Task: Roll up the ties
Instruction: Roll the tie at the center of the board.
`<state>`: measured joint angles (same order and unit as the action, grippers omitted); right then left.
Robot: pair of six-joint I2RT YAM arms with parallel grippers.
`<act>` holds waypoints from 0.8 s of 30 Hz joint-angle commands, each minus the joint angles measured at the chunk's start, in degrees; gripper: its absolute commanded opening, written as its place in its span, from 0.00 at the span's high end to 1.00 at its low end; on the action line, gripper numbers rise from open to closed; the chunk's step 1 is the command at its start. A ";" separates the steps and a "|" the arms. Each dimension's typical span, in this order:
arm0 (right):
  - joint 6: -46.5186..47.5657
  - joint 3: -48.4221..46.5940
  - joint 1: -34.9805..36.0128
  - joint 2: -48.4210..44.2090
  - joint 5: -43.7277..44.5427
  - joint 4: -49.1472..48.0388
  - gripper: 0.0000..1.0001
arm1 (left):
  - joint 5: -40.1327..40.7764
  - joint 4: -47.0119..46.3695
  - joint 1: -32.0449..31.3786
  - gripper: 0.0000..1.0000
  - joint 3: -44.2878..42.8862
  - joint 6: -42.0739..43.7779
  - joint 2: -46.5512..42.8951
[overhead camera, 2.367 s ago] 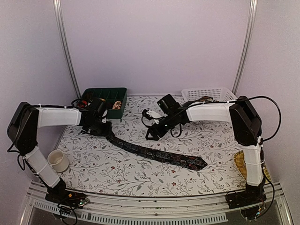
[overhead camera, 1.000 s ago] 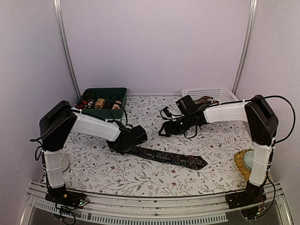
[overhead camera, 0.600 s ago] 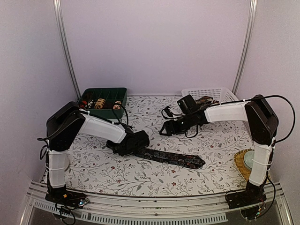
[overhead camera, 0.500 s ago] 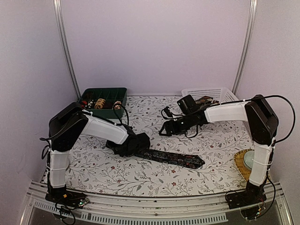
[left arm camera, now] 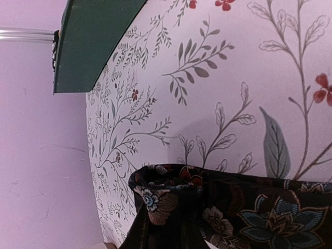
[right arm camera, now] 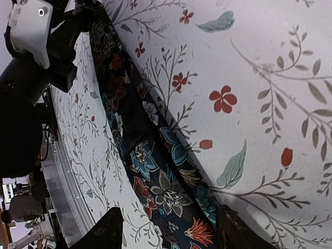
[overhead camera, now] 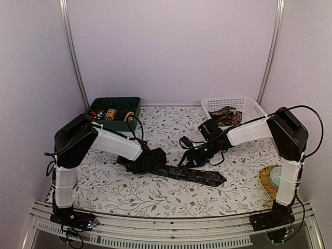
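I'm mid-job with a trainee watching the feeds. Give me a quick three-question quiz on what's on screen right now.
1. True or false: the right gripper is open, with one finger on each side of the tie.
2. Where is the left gripper? A at the tie's narrow end; B at its wide pointed tip; C well away from the tie.
3. What holds the coiled ties at the far left of the table?
Key: 1 true; 2 A; 3 the green tray.
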<state>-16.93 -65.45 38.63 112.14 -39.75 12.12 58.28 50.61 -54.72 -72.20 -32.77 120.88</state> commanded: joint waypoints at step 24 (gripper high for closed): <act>0.29 3.79 2.53 -5.77 -4.72 0.98 0.41 | -2.82 -3.57 0.09 1.00 0.79 2.18 -1.04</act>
<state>-17.34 -61.36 40.56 107.66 -44.95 11.00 57.82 49.84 -54.70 -72.20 -31.09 120.79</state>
